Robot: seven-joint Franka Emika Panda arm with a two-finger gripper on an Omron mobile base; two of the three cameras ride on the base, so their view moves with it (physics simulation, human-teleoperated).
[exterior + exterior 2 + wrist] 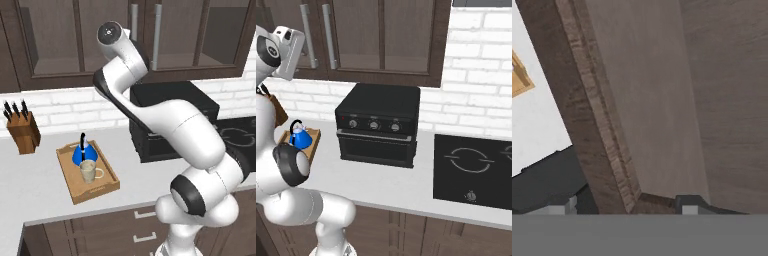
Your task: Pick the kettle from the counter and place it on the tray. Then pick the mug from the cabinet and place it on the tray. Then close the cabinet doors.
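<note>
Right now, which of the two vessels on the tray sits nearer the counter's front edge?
The mug, the cream-beige one with a loop handle. It stands in front of the blue kettle, which sits toward the back wall end of the tray.

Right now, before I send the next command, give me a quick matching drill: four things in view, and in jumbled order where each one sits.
Things:
1. kettle
2. mug
3. knife block
4. oven

Places:
A. on the counter left of the tray
B. at the near end of the tray
C. on the counter right of the tray, under the cabinet doors
D. at the far end of the tray

Pairs: 1-D, 2-B, 3-A, 4-C
</note>
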